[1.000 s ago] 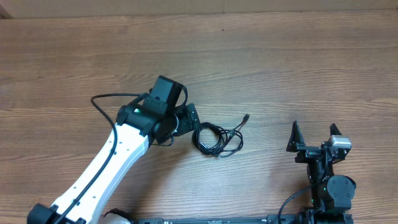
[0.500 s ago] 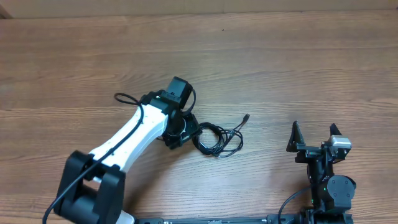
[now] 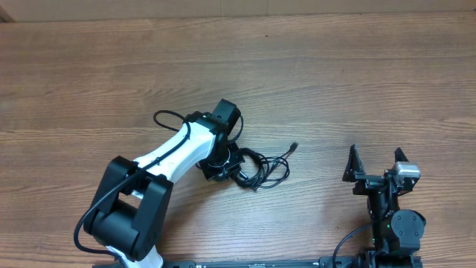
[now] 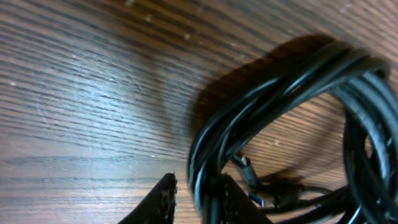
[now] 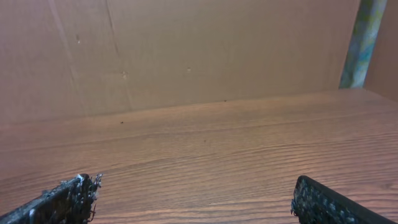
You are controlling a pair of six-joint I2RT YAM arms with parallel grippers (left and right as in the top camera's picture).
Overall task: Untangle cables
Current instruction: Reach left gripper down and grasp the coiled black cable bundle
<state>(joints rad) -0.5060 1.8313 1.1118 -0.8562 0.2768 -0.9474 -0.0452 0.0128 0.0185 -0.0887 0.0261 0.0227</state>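
Note:
The cables (image 3: 260, 168) lie as one small knotted bundle of thin black cords at the table's middle, with one plug end (image 3: 294, 146) trailing up to the right. My left gripper (image 3: 236, 165) is down at the bundle's left edge. In the left wrist view its jaws (image 4: 199, 190) stand narrow with several strands of the cables (image 4: 280, 81) pinched between them, and a small plug (image 4: 245, 168) lies just beyond. My right gripper (image 3: 376, 155) is far to the right, near the front edge. It is wide open (image 5: 193, 193) over bare wood.
The left arm (image 3: 160, 167) reaches diagonally from the front left, its own thicker wire (image 3: 167, 117) looping beside it. A brown cardboard wall (image 5: 205, 50) stands behind the wooden table (image 3: 335, 74).
My left arm has swung right and lowered onto the bundle's left edge. Its jaws have narrowed from wide open to closed round the strands. The right arm has stayed still.

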